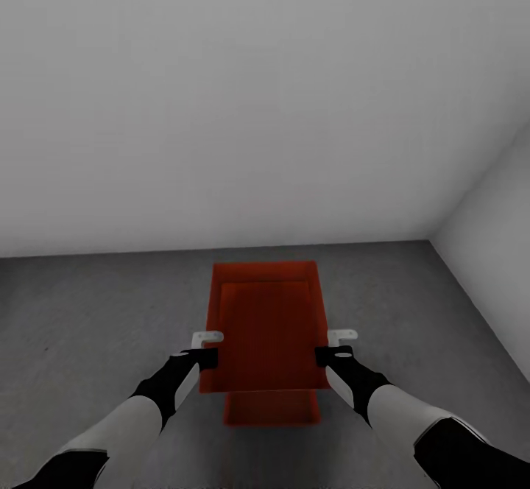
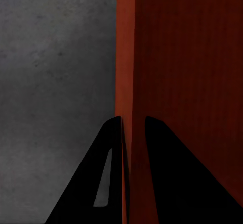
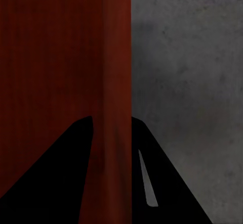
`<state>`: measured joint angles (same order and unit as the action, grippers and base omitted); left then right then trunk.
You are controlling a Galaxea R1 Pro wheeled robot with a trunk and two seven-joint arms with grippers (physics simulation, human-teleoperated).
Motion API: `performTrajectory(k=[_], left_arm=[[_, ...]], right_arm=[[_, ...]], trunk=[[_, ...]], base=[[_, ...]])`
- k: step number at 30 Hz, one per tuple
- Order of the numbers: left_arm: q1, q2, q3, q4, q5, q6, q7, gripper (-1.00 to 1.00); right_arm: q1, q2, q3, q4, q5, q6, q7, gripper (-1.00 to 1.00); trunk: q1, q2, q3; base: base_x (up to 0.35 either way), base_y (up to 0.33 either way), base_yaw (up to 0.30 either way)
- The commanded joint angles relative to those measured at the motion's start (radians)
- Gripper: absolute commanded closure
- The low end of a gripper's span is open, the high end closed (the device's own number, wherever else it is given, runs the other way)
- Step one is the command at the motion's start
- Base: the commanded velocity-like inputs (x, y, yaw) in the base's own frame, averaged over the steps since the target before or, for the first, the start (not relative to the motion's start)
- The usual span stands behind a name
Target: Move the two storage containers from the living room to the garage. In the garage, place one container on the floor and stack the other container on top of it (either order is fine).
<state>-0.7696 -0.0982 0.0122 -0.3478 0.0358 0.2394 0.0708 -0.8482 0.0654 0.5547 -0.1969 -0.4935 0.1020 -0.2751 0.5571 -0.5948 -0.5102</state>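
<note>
I hold one orange-red storage container between both arms, open side up, above the garage's grey concrete floor. My left gripper is shut on its left wall and my right gripper on its right wall. In the left wrist view, the fingers of the left gripper straddle the thin wall of the container. The right wrist view shows the right gripper pinching the container likewise. Part of a second storage container shows below the held one's near edge, lower down; most of it is hidden.
A plain white wall stands just beyond the containers, and a second white wall meets it at a corner on the right. Speckled concrete floor spreads to both sides of the bins.
</note>
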Motion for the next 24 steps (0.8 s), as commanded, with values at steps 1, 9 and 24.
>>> performTrajectory(k=[1,9,24], left_arm=[[0.0,-0.001,-0.016,-0.005,0.018,0.001,0.001,1.0],[0.0,-0.001,-0.017,-0.005,0.018,0.001,0.002,1.0],[0.0,-0.001,-0.017,-0.005,0.018,0.001,0.001,1.0]], right_arm=[[0.0,0.008,0.03,0.001,-0.039,0.007,0.01,1.0],[0.0,0.008,0.03,0.001,-0.039,0.007,0.01,1.0],[0.0,0.008,0.03,0.001,-0.039,0.008,0.01,1.0]], trunk=[[0.0,-0.001,-0.003],[0.0,-0.001,-0.016],[0.0,-0.001,-0.034]], base=[[0.0,0.0,0.0],[0.0,0.0,0.0],[0.0,0.0,0.0]])
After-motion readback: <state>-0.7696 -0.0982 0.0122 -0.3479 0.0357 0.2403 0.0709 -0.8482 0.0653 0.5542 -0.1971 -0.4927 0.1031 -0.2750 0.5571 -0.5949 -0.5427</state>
